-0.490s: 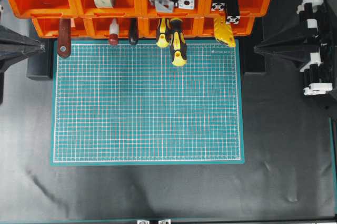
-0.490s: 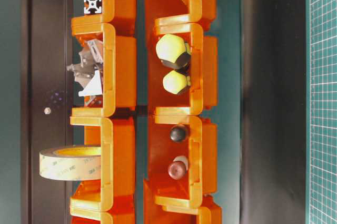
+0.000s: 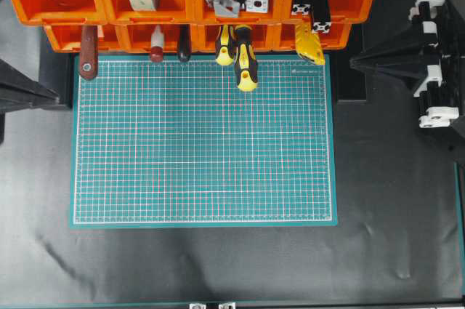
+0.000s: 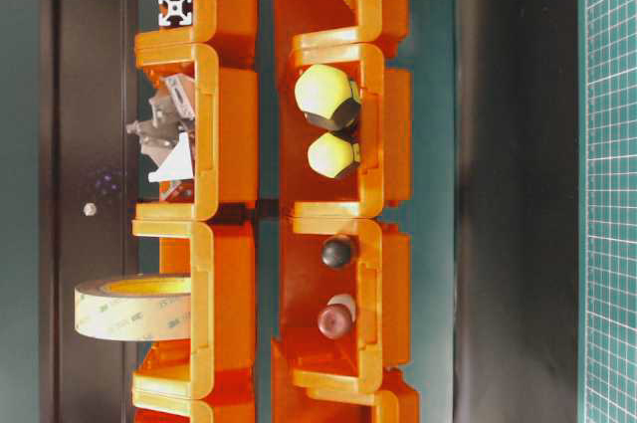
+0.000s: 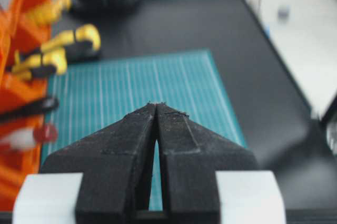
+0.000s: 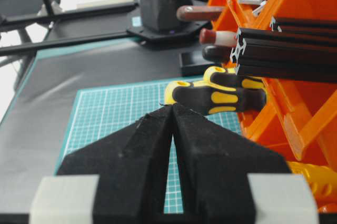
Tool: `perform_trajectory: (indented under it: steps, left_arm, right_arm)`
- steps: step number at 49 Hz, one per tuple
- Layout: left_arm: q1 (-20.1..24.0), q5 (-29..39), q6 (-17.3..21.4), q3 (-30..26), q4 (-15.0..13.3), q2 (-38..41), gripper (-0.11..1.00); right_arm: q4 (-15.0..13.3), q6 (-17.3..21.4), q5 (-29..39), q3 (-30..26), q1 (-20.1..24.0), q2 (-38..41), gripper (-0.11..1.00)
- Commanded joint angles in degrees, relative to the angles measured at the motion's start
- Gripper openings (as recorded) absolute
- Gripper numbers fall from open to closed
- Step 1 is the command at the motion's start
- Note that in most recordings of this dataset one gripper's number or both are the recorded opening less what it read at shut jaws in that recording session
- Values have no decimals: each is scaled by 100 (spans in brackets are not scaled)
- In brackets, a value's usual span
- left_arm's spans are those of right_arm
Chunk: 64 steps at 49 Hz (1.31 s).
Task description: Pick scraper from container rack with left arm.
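A green gridded cutting mat lies on a black, slightly wrinkled table cover. Beyond the table's far edge, a pale surface, perhaps another table, is blurred.

Left hand and right hand both closed, fingertips together, empty.

Bright even light; wrist backgrounds blurred.

Scraper in rack's left bin
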Motion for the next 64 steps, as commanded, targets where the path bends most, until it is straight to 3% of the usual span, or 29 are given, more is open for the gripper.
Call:
perform_trajectory:
  steps: [1, 8, 13, 19, 24, 32, 36, 43, 54, 64]
  left_arm:
    - [-35, 914, 88, -598, 62, 176, 0]
    - [-53, 2646, 457, -1213, 193, 642, 0]
    - [-246, 3182, 650, -1626, 264, 1011, 0]
    - [-598, 3665, 510, -1925, 501, 1397, 0]
    - [-782, 4140, -79, -2145, 1090, 1731, 0]
    - [-1802, 5194, -1274, -2320, 3103, 2057, 0]
    - [-2382, 5520, -2136, -2303, 3823, 2153, 0]
    - [-2971, 5722, -3138, -2145, 4289, 2522, 0]
    - [-3164, 6205, -3929, -2145, 5344, 3437, 0]
    - [-3111, 6284, -4852, -1837, 5370, 3612, 0]
  right_arm:
    - [18, 18, -18, -158, 0, 0, 1]
    - [53, 70, -18, -158, 0, -35, 1]
    - [53, 141, -18, -158, 0, -70, 1]
    - [62, 281, 9, -167, 0, -114, 1]
    - [62, 483, 62, -185, 0, -132, 1]
    - [62, 606, 202, -185, 0, -141, 1]
    - [70, 598, 220, -185, -9, -149, 1]
    - [62, 606, 211, -193, -123, -202, 1]
    - [70, 606, 220, -237, -185, -360, 1]
    - [62, 598, 369, -255, -185, -413, 1]
